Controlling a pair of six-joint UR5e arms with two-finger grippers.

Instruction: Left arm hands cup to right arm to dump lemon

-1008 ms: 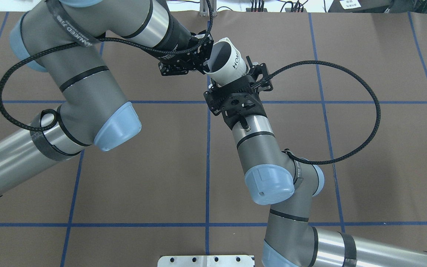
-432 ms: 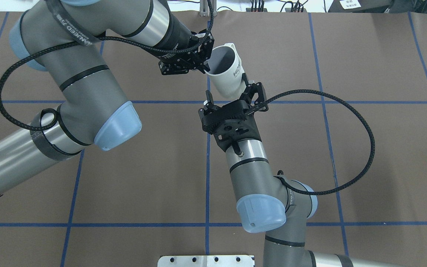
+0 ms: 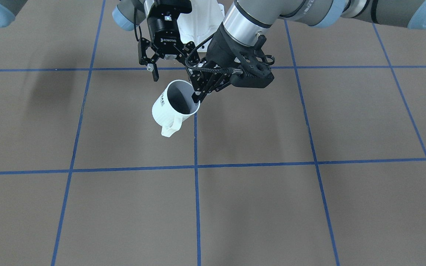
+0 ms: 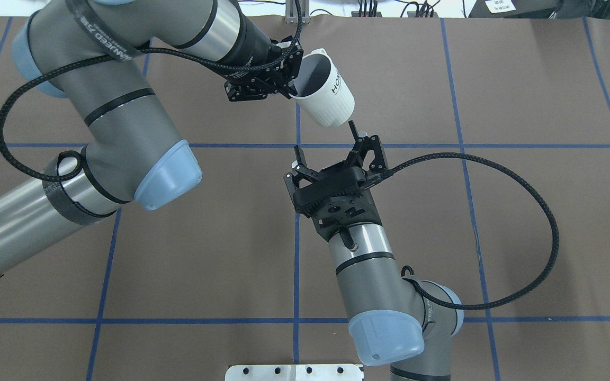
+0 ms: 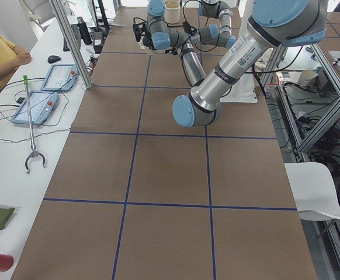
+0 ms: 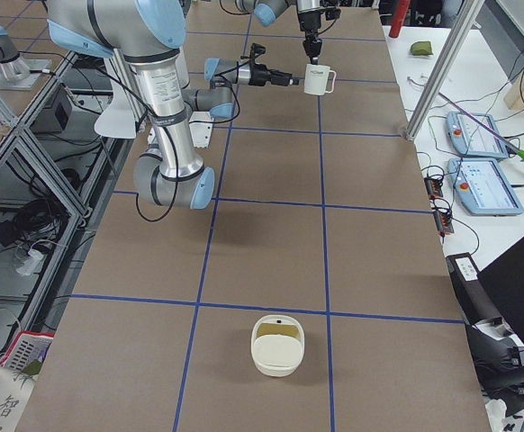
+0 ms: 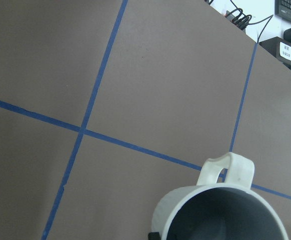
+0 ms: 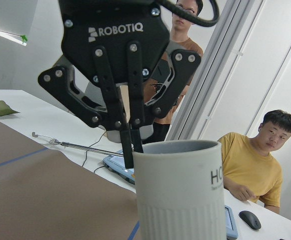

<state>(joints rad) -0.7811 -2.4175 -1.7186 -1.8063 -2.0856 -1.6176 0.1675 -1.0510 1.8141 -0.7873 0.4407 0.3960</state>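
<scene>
Can see only the rim, handle and upper inside wall of the cup (image 7: 220,212) from the left wrist — rest cropped by the bottom edge, floor in plain sight. Cannot read the lettering whole anywhere: cut short by the cup's curve in the right wrist view, turned half away from the front camera. Overhead, cannot tell where the left gripper (image 4: 289,91) meets the rim — fingertips tucked under its own linkage; from the left-side camera, far too small to judge.
</scene>
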